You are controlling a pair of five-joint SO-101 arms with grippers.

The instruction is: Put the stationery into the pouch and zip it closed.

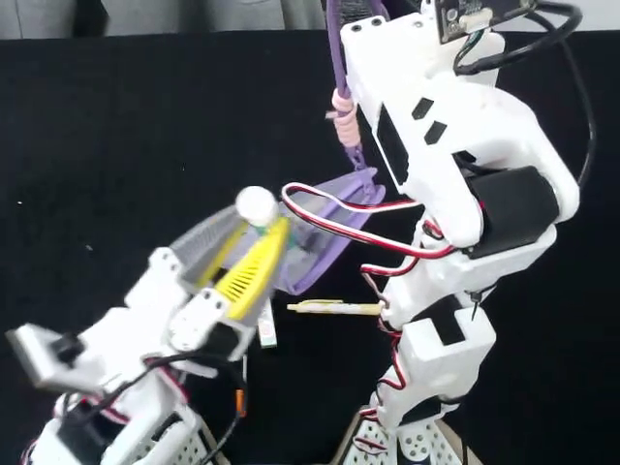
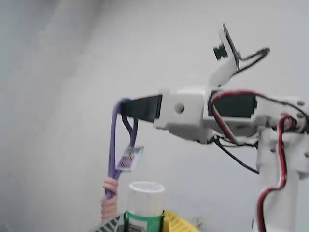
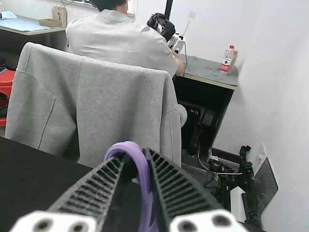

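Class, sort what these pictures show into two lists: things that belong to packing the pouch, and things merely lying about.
Belong to the job: pouch; its purple strap, held in the right gripper; glue stick, held in the left gripper; pen on the table.

Lying about: grey jacket; water bottle on the desk.

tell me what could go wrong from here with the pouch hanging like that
The pouch hangs only by its strap in the right tool, so it could swing away when pushed. The left tool holds the glue stick next to the pouch; it might miss the opening and drop. The pen lies on the table beside the right arm, which may knock it.
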